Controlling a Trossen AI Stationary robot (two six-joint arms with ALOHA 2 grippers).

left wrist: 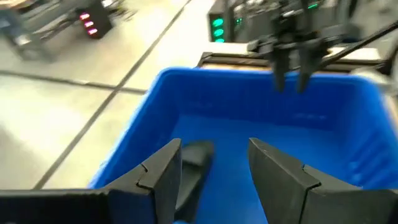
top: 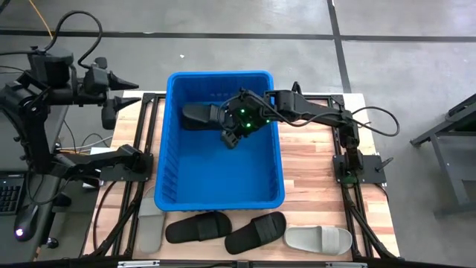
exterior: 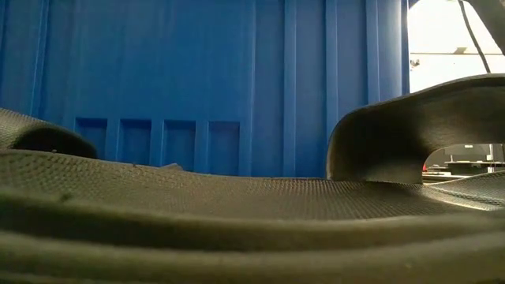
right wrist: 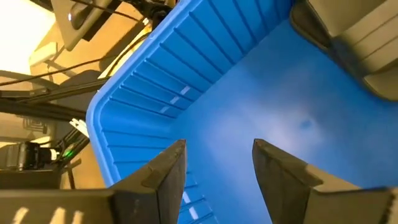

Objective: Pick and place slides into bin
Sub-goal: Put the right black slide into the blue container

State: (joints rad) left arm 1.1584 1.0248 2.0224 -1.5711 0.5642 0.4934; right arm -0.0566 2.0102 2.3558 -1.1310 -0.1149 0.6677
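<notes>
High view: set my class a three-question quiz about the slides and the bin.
1. How many slides lie on the table outside the bin?
2. True or false: the right gripper is holding a slide.
3. What colour is the slide inside the bin? A black, B light grey, C blue.
Key: 1. four; 2. false, its fingers are open and empty; 3. A.

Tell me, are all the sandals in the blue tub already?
No, four slides lie on the table outside the bin; only one is inside.
</notes>
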